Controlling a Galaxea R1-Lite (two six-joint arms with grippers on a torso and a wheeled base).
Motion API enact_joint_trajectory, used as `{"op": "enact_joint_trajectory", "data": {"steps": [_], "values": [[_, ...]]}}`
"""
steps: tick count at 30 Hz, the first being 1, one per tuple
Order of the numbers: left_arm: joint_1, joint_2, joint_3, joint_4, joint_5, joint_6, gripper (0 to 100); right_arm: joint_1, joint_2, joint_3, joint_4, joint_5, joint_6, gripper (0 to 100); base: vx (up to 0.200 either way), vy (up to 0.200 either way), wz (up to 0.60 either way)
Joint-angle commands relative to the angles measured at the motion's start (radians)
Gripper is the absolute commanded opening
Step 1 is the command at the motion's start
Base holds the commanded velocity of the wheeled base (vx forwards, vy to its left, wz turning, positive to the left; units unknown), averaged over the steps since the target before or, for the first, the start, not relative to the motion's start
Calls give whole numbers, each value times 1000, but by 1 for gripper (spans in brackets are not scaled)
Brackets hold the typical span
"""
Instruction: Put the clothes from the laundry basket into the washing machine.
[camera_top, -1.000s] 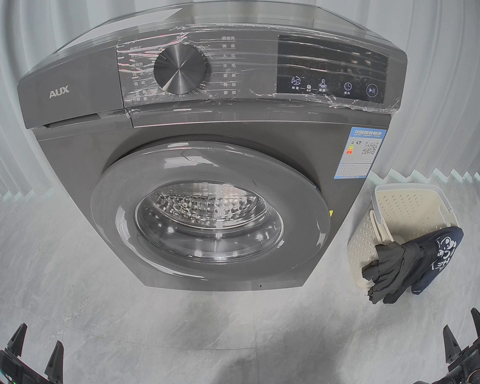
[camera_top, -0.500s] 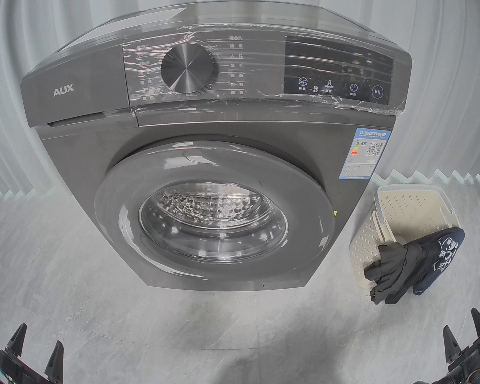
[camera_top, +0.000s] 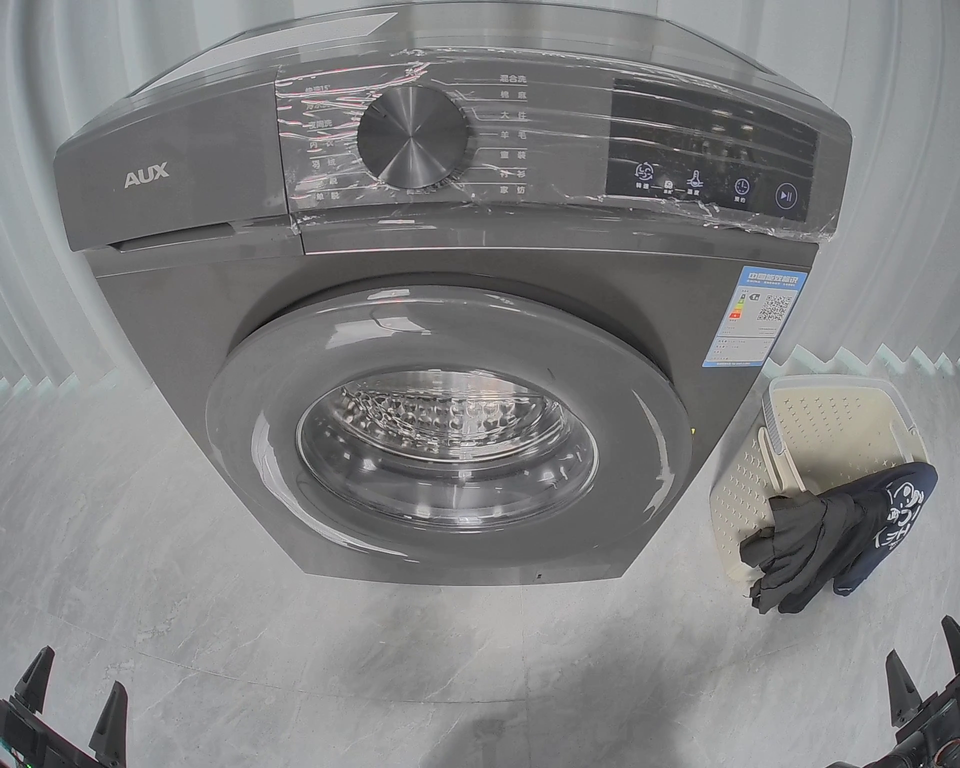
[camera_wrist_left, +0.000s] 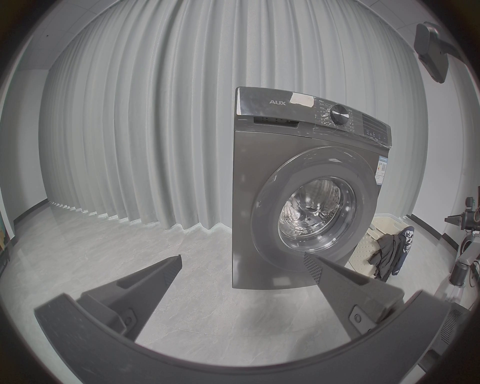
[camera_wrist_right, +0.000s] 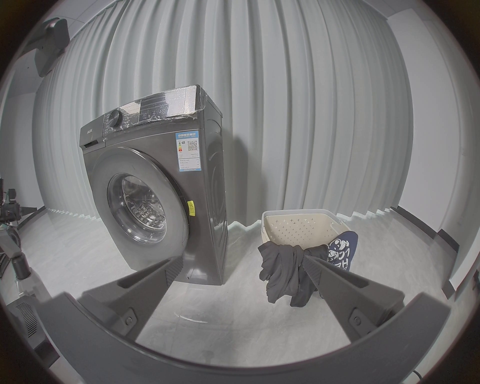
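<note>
on the pale marbled floor (camera_top: 200, 560), before a white pleated curtain (camera_top: 900, 200), a grey front-loading washing machine (camera_top: 450, 280) is seen, its round door (camera_top: 447, 440) shut and the steel drum (camera_top: 447, 425) visible through the glass. clear film is stretched over the control panel (camera_top: 560, 140) and its dial (camera_top: 413, 137), and a blue-and-white label (camera_top: 755, 315) is stuck high on the front, on the robot's right. just beside the machine on that same side, a cream perforated laundry basket (camera_top: 840, 420) is set on the floor. two garments are draped over the basket's near rim: a dark grey garment (camera_top: 800, 545), hung down the outside toward the floor, and a navy garment (camera_top: 895, 520) with a white print, laid beside it and touching it. the left claw (camera_top: 78, 680) is held low at the near left, well apart from the machine, with its fingers spread and nothing between them. the right claw (camera_top: 922, 650) is held low at the near right, near the basket but apart from the garments, likewise spread wide and empty.
</note>
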Motion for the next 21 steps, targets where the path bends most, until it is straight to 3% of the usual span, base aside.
{"op": "enact_joint_trajectory", "data": {"steps": [1,4,13,21], "values": [[1,-12,15,0,0,0,100,0,-5,7,0,0,0,100,0,0,0],[1,-12,15,0,-1,0,100,0,-7,7,0,0,0,100,0,0,0],[1,-12,15,0,0,0,100,2,-7,7,0,0,0,100,0,200,0],[1,-12,15,0,0,0,100,2,-5,7,0,1,0,100,0,0,0]]}}
